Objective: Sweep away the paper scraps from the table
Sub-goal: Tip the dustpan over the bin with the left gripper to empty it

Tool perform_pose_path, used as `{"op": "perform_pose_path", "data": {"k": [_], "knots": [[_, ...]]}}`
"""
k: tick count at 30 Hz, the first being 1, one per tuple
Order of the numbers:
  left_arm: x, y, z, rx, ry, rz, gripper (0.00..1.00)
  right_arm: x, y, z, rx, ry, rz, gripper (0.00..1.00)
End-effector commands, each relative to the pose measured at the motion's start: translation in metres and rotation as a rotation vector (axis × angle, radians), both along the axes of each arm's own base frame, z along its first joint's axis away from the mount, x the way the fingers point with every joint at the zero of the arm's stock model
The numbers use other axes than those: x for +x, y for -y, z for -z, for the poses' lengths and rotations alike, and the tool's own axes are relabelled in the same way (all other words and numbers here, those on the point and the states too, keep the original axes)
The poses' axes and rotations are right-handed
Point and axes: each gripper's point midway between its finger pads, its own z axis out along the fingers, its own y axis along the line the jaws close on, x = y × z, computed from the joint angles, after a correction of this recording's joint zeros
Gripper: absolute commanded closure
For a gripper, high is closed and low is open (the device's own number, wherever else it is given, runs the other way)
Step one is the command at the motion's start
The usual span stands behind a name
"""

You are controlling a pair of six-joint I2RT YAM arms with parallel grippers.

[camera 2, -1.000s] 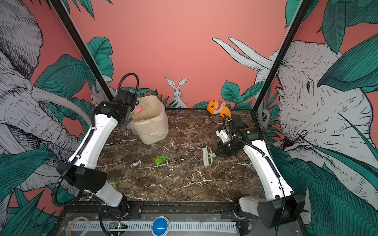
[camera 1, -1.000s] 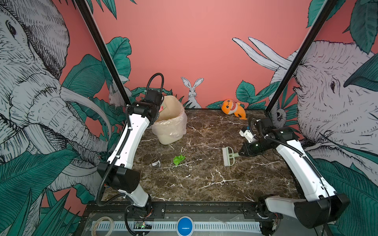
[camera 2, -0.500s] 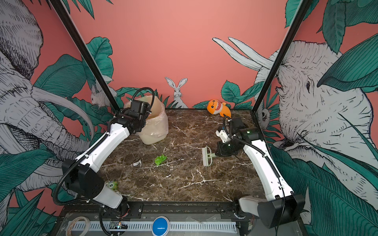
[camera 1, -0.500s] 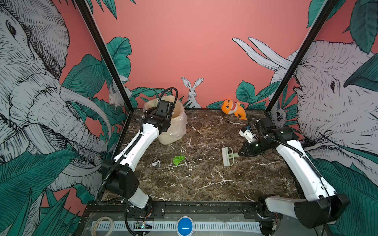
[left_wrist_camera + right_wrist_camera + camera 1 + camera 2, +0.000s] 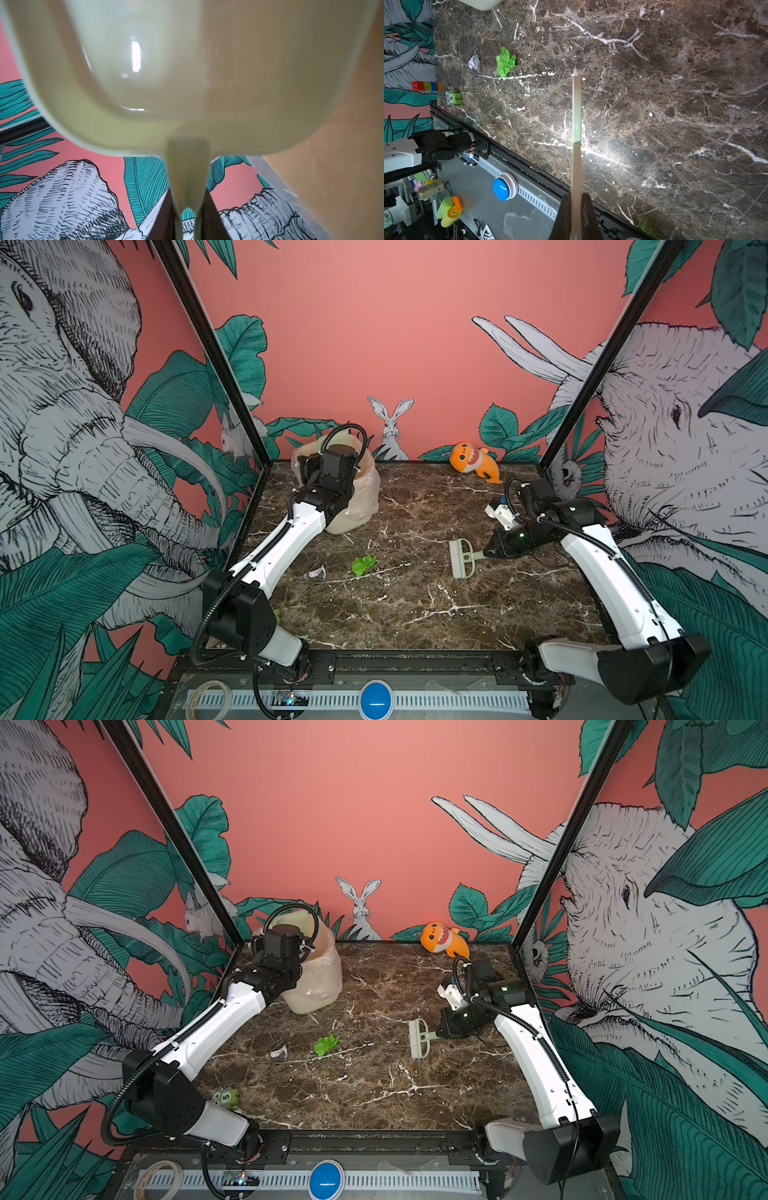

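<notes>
Black left gripper now at bin

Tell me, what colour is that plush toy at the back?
The toy is orange; it shows best in a top view.

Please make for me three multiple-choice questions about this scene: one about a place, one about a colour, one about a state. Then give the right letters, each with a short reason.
1. Where on the table does the orange shark toy lie?
A. at the back edge
B. at the front edge
C. in the middle

2. What colour is the larger paper scrap?
A. pink
B. bright green
C. blue

3. What is the state of the right gripper?
A. open and empty
B. shut on the handle of the brush
C. shut on a toy

Answers:
1 A: in both top views the toy lies next to the back wall.
2 B: it shows bright green beside the smaller white scrap.
3 B: in the right wrist view the jaws close on the brush handle.
</notes>
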Motion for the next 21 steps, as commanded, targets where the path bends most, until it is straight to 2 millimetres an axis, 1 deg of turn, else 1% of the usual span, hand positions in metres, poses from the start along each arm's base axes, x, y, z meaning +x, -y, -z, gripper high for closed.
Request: {"op": "perform_pose_path", "data": {"k": [1,3,8,11,15,16,17,21], "knots": [[-0.013,-0.006,-0.025,-0.015,0.069,-0.009,0.90,-0.001,-0.002,-0.007,0.020,0.014,-0.005,1.00],[-0.015,-0.008,-0.029,-0.032,0.085,-0.016,0.90,0.001,-0.003,-0.005,0.024,0.012,-0.003,1.00],[-0.021,-0.010,-0.038,-0.140,0.141,-0.030,0.89,0.003,-0.004,-0.004,0.033,0.006,0.001,1.00],[-0.027,-0.008,-0.050,-0.237,0.180,-0.036,0.90,0.002,-0.005,-0.003,0.041,0.009,0.011,1.00],[-0.042,0.004,-0.065,-0.433,0.216,0.006,0.89,0.001,-0.008,-0.003,0.056,0.011,0.015,1.00],[-0.047,0.007,-0.067,-0.489,0.218,0.017,0.89,-0.002,-0.010,0.004,0.054,-0.012,0.015,1.00],[-0.053,0.012,-0.068,-0.547,0.218,0.031,0.89,-0.002,-0.012,0.006,0.053,-0.017,0.015,1.00],[-0.076,0.034,-0.060,-0.761,0.184,0.081,0.88,-0.004,-0.028,0.011,0.056,-0.022,-0.009,1.00]]}}
